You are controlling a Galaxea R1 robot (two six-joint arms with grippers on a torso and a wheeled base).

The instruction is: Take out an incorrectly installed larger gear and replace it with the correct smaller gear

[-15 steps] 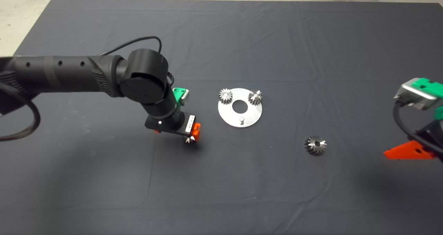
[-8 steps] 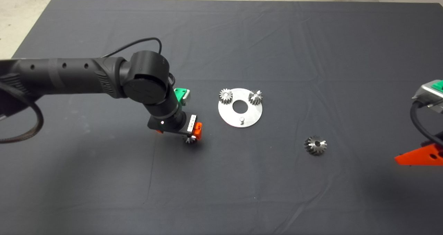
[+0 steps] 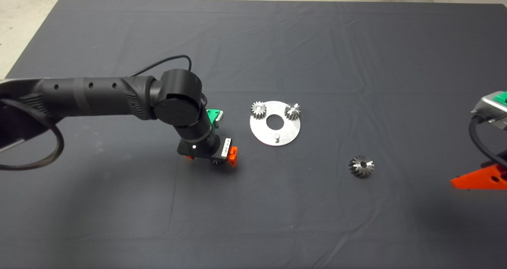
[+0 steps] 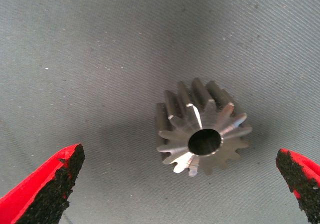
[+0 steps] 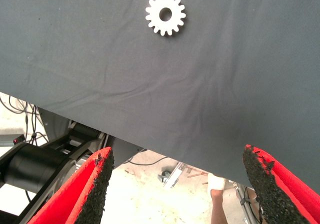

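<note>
While the left tool [image 3: 223, 161] is hanging low over the mat [image 3: 253, 43], its fingers [image 4: 50, 189] are standing spread on either side of the smaller gear [image 4: 202, 134], touching nothing.

From overhead the arm is hiding almost all of that gear; only the left wrist view is showing it lying flat and clear of both pads. Overhead, the larger gear [image 3: 361, 166] is lying alone, right of the round plate [image 3: 275, 123]. At the right edge, the right tool [image 5: 180, 184] is waiting with fingers spread and its wrist view is showing a white gear [image 5: 165, 13] on the surface.
</note>
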